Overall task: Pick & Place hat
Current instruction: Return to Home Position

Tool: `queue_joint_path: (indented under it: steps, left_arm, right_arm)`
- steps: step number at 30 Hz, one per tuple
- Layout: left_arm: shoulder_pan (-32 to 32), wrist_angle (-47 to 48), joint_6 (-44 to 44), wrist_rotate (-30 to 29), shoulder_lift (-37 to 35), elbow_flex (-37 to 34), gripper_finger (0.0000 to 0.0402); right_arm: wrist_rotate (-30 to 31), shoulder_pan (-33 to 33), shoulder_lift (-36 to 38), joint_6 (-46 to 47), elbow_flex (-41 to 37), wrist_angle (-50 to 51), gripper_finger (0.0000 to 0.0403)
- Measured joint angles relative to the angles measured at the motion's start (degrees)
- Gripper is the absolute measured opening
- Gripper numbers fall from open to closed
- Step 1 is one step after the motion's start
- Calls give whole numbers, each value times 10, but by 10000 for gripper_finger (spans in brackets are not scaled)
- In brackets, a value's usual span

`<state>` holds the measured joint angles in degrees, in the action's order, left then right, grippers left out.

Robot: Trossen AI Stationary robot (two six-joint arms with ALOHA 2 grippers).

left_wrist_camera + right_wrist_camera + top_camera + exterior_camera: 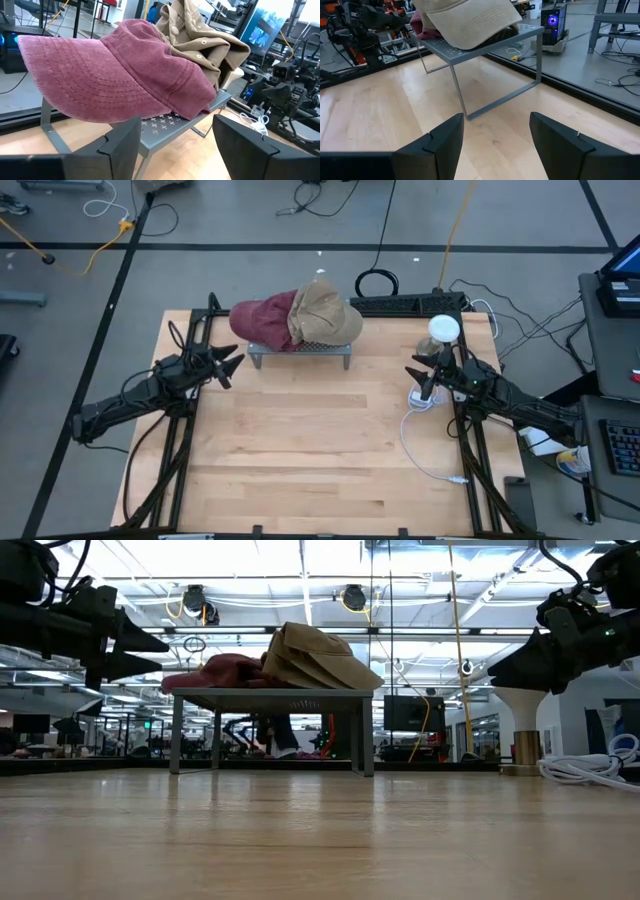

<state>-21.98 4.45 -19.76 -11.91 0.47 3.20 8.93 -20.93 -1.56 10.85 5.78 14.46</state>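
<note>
- Because the step in hand is the return to home, check the light brown caps (325,315): they sit stacked on the shelf (300,352), upper centre of the high view, against a maroon cap (262,320).
- Left gripper (236,370): mid-left, near the shelf's left end, jaws wide and empty.
- Right gripper (418,383): mid-right, farther off, jaws wide and empty.
- The shelf runs left to right, up-frame of both, so you should retreat down-frame.

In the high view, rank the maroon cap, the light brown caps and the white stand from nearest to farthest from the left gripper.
From the left gripper:
1. Maroon cap, left end of the shelf.
2. Light brown caps, its right end.
3. White stand, far right, by the right gripper.
</note>
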Motion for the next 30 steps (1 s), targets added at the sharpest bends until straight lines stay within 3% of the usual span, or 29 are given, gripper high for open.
queue_joint_path:
  steps: [9,23,30]
  left_arm:
    - [0,0,1,0,0,0,270]
    - [0,0,1,0,0,0,248]
    - [0,0,1,0,0,0,260]
  right_arm:
    - [0,0,0,0,0,0,219]
    - [0,0,0,0,0,-1,219]
    - [0,0,0,0,0,-1,219]
